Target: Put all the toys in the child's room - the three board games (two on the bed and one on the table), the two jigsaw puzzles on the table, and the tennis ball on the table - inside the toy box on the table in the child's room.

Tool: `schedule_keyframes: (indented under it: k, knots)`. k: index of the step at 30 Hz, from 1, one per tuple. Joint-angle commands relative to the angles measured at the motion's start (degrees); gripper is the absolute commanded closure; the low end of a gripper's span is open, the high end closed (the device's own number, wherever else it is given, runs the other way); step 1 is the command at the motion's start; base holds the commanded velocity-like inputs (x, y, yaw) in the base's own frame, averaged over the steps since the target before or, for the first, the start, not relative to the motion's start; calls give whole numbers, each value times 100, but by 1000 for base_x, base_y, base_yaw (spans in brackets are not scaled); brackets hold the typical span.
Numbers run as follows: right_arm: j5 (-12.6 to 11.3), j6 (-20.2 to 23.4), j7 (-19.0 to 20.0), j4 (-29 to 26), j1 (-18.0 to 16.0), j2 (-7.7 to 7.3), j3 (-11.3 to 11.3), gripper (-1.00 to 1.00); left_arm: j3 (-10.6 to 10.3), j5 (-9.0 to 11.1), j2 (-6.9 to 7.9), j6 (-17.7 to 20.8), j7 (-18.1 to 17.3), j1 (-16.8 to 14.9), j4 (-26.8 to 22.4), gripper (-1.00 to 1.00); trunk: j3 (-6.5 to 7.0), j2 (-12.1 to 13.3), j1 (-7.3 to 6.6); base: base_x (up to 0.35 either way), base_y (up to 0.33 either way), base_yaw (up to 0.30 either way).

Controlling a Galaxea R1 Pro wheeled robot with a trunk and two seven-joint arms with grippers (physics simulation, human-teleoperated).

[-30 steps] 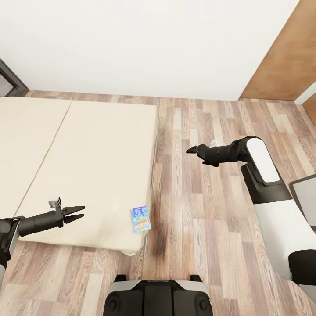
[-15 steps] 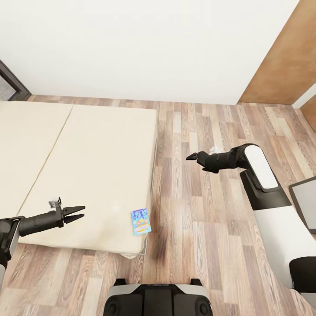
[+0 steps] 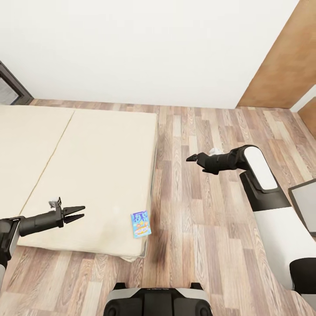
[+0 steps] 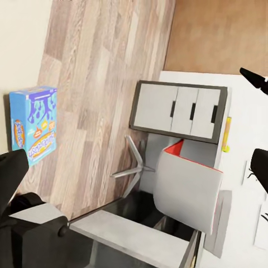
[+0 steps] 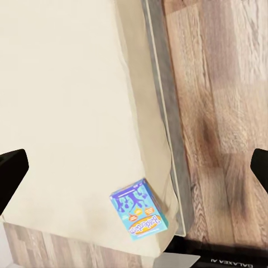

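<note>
Small blue board game [image 3: 141,224] lies flat at the bed's [image 3: 87,166] lower right corner in the head view, just inside the mattress edge. Left hand [image 3: 75,212] hovers over the bed at lower left, fingers apart, empty. Right hand [image 3: 192,157] hangs over the floor [image 3: 202,219] at centre right, fingers wide in its wrist view, empty.

Risk: a sideways nudge slides the box off the edge. Open floor right of the bed.

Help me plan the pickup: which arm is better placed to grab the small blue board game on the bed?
Left, probably. The left gripper hangs open over the bed, level with the blue board game near the mattress corner. The right gripper is out over the floor, farther away.
</note>
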Motion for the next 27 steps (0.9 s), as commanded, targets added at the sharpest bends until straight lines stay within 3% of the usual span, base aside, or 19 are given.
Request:
schedule_keyframes:
  k: [1,27]
  knots:
    - [-49,5,-54,6,-4,-5,10,-100,14,-61,-4,59,-49,-4,-5,-100,2,-9,4,0,0,0]
    - [-46,-5,-60,89,3,-5,14,-100,14,-61,-3,50,-49,-4,-5,-100,247,-9,4,0,0,0]
